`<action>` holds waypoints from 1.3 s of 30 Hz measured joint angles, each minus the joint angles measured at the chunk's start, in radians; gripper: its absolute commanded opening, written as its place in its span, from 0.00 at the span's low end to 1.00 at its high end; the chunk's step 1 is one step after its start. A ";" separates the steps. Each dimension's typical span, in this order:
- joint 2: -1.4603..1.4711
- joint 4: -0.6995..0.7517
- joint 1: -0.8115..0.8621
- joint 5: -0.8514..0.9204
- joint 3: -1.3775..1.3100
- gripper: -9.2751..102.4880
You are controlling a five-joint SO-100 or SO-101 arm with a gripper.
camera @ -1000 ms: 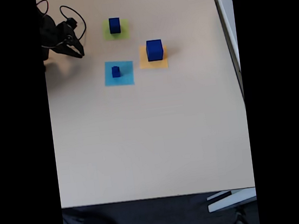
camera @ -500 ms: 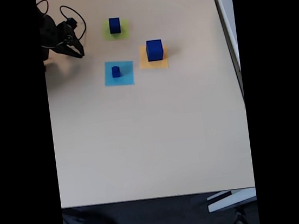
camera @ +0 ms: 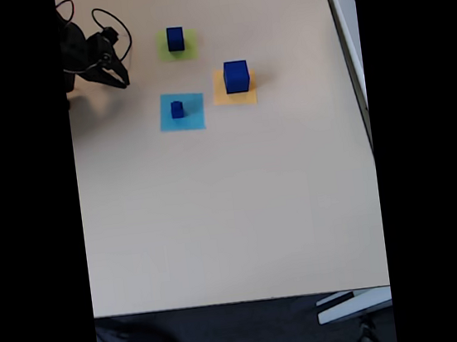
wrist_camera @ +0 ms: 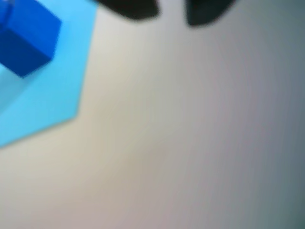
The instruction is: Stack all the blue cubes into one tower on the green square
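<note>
In the fixed view, three blue cubes stand apart. A medium blue cube (camera: pixel 175 38) sits on the green square (camera: pixel 188 50). The large cube (camera: pixel 236 76) rests on an orange-yellow square (camera: pixel 223 96), and a small cube (camera: pixel 177 109) on a light-blue square (camera: pixel 191 117). My gripper (camera: pixel 120 79) hovers at the table's far left, clear of all cubes. In the blurred wrist view the small cube (wrist_camera: pixel 26 40) and light-blue square (wrist_camera: pixel 52 90) lie at the upper left. The gripper (wrist_camera: pixel 171 9) shows two dark fingertips (wrist_camera: pixel 136 9) at the top edge, parted, with nothing between them.
The beige table (camera: pixel 232 204) stretches wide and bare toward the near edge. Black cables (camera: pixel 110 19) loop above the arm at the far left. A pale bar (camera: pixel 353 304) lies below the table's near right corner.
</note>
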State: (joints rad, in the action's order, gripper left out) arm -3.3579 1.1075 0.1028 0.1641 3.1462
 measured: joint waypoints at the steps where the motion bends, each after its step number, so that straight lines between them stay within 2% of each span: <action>1: 0.000 -0.028 0.000 -0.017 0.002 0.08; 6: 0.000 -0.103 0.000 -0.034 0.002 0.08; 12: 0.025 -0.106 -0.026 -0.064 -0.049 0.08; 23: 0.775 -0.126 -0.029 -0.132 -0.614 0.08; 27: 0.936 -0.078 -0.029 -0.149 -0.773 0.08; 39: 1.302 -0.066 0.029 -0.232 -1.078 0.08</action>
State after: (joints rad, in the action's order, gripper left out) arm -2.0555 1.0416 0.1319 -0.0675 2.0678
